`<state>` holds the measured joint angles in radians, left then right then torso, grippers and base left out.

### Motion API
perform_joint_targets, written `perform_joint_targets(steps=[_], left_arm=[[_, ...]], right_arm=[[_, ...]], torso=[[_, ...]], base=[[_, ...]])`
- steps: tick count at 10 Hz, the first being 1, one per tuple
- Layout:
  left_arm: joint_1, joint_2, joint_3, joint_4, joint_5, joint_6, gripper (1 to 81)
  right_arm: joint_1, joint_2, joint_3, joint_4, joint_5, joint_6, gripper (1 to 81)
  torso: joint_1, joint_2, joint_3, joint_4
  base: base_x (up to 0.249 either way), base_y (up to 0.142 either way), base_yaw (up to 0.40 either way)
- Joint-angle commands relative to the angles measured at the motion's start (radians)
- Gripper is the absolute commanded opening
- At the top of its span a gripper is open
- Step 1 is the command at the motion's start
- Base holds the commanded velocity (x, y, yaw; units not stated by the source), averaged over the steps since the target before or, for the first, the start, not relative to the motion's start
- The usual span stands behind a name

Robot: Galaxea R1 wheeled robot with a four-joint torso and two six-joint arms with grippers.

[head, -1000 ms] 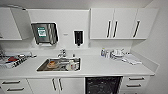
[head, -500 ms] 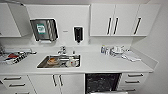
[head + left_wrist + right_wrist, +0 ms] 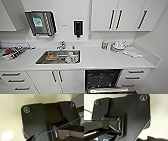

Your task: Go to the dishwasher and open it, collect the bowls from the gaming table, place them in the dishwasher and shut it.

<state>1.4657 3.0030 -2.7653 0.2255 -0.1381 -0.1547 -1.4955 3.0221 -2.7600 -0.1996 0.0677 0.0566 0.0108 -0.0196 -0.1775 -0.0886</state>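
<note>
Shiny steel sink (image 3: 59, 57) sits in a smooth matt white countertop (image 3: 100, 60) beneath glossy white cabinets (image 3: 117, 15).

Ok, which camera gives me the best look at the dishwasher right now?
The head view. The dishwasher sits under the counter, right of the sink, its dark interior exposed and the door dropped open at the picture's lower edge. The two wrist views give robot hardware against a pale surface, nothing of the dishwasher.

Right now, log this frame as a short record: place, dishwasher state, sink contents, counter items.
place: kitchenette with white counter and wall cabinets
dishwasher: open, dark interior showing, door dropped at the picture's lower edge
sink: holds dishes, too blurred to identify
counter right: white dishes near the wall
wall: dispenser above the tap
</note>
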Motion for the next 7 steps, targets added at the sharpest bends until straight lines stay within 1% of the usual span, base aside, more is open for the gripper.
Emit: perform_joint_targets(steps=[1, 2, 3, 4, 7], left_arm=[[-0.011, -0.004, -0.005, 0.008, 0.06, 0.004, 81.1], [-0.011, -0.005, -0.005, 0.008, 0.06, 0.004, 81.1], [-0.011, -0.005, -0.005, 0.008, 0.06, 0.004, 81.1], [-0.011, -0.004, -0.005, 0.008, 0.06, 0.004, 81.1], [-0.011, 0.002, -0.005, 0.008, 0.061, 0.004, 81.1]], right_arm=[[0.011, -0.004, -0.001, 0.009, -0.065, -0.001, 81.1], [0.011, -0.004, 0.001, 0.009, -0.065, -0.001, 81.1], [0.01, -0.004, 0.002, 0.009, -0.065, -0.001, 81.1], [0.01, -0.004, 0.001, 0.009, -0.065, -0.001, 81.1], [0.01, -0.004, -0.001, 0.008, -0.065, -0.001, 81.1]], torso=[[-0.011, 0.02, 0.0, 0.0], [-0.005, 0.004, 0.0, 0.0], [-0.007, 0.008, 0.0, 0.0], [-0.007, 0.007, 0.052, 0.0], [-0.007, 0.006, 0.118, 0.0]], base=[[0.0, 0.0, 0.0], [0.0, 0.0, 0.0], [0.0, 0.0, 0.0], [0.0, 0.0, 0.0], [0.0, 0.0, 0.0]])
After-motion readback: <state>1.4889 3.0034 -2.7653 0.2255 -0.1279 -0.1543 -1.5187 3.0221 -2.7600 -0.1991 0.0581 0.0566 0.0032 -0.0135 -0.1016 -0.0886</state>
